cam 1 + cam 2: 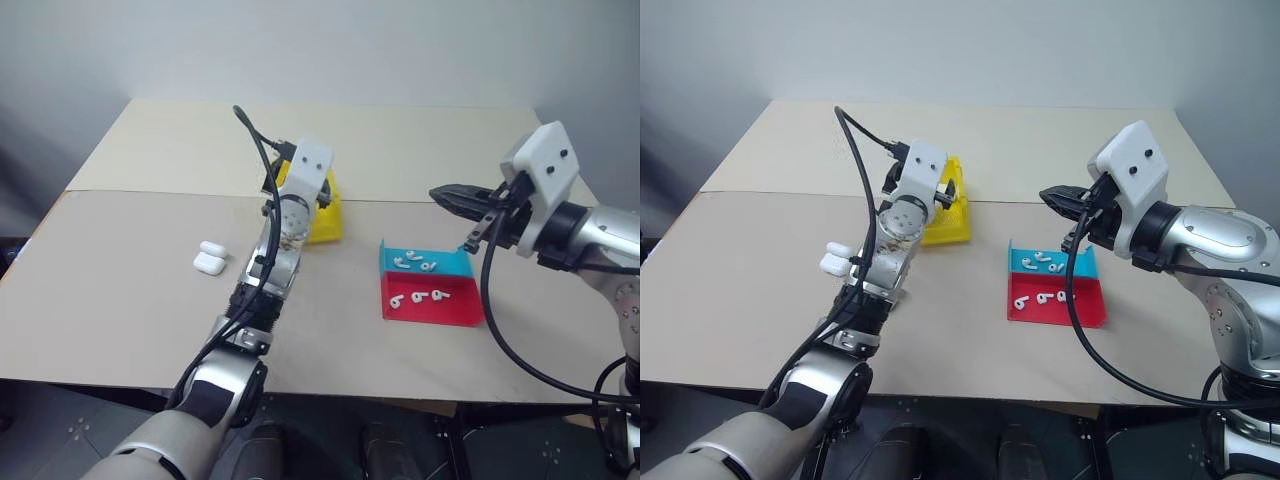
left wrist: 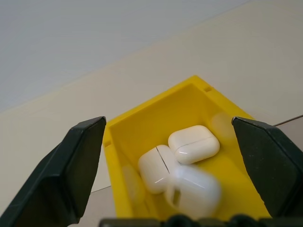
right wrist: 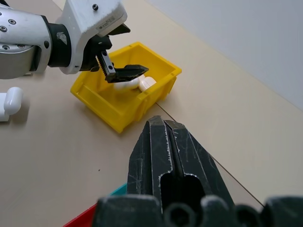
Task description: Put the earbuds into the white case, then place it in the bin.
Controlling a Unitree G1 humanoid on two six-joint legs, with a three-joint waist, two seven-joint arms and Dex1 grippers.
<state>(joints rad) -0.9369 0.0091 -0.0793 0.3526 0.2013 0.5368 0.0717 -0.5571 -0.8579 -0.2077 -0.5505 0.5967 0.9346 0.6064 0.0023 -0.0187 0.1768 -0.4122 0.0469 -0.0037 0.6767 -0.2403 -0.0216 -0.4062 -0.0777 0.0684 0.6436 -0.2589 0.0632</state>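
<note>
Beige desk against a plain grey wall, bright yellow rectangular plastic bin mid-desk.

Three glossy white rounded cases lie inside the bin (one blurred); the left pincer gapes empty above them. Two more cases sit left of the bin; six tiny white earbuds right of it. Right pincer closed, empty.

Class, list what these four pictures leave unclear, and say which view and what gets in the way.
- Yellow bin, head views: the left gripper and its wrist hide the inside.
- White cases, left wrist view: the nearest is blurred, lid unreadable.
- Earbuds, head views: too small to tell left from right.
</note>
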